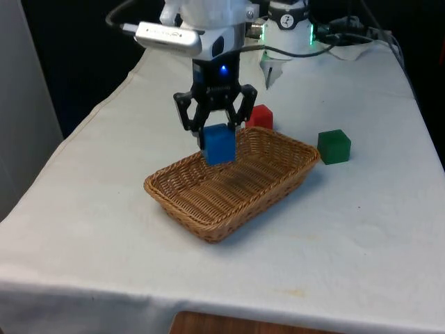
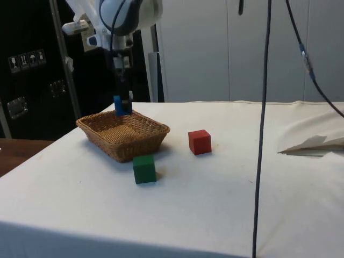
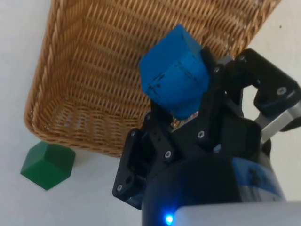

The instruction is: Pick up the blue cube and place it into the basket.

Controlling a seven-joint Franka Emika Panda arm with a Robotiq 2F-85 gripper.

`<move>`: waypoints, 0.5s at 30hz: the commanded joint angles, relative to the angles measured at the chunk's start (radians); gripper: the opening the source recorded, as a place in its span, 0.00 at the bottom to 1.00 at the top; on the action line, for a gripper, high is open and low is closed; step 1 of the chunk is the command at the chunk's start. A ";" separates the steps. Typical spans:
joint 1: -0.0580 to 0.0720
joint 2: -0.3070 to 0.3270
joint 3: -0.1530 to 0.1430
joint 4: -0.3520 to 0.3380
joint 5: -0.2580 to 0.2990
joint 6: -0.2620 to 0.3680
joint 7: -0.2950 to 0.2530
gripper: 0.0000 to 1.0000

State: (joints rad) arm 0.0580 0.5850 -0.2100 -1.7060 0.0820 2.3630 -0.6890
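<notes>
Items on the white-clothed table [image 1: 361, 229]: one woven wicker rectangular basket [image 1: 182, 195], three small cubes (one blue, one red, one green), and one raised fold of the white cloth itself at the right in the side view.

The black two-finger gripper [image 1: 217, 132] is hanging over the basket, and its fingers are pressing on the two opposite sides of the blue cube [image 1: 220, 144]. The cube is sitting tilted between the fingers in the wrist view [image 3: 175, 77], and it is hanging in the air above the basket's interior, touching neither the woven floor nor the rim. In the side view the blue cube [image 2: 122, 105] is showing just above the basket's far rim [image 2: 107, 115].

The red cube [image 1: 261, 116] is resting on the cloth just beyond the basket's far side, close to the rim but apart from it. The green cube [image 1: 334, 146] is resting on the cloth toward the front view's right of the basket, near its corner and not touching it. The two loose cubes are lying well apart from each other. The basket is holding nothing on its floor.
</notes>
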 commanded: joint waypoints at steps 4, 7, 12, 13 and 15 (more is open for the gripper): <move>-0.003 0.024 0.005 0.012 0.009 0.019 -0.001 0.01; -0.003 0.047 0.006 0.019 0.015 0.039 0.000 0.01; 0.000 0.060 0.004 0.024 0.012 0.046 0.002 0.01; -0.002 0.080 0.010 0.033 0.018 0.062 0.003 0.01; -0.002 0.084 0.010 0.035 0.018 0.064 0.004 0.01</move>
State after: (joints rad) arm 0.0580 0.6670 -0.2020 -1.6740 0.0940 2.4220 -0.6840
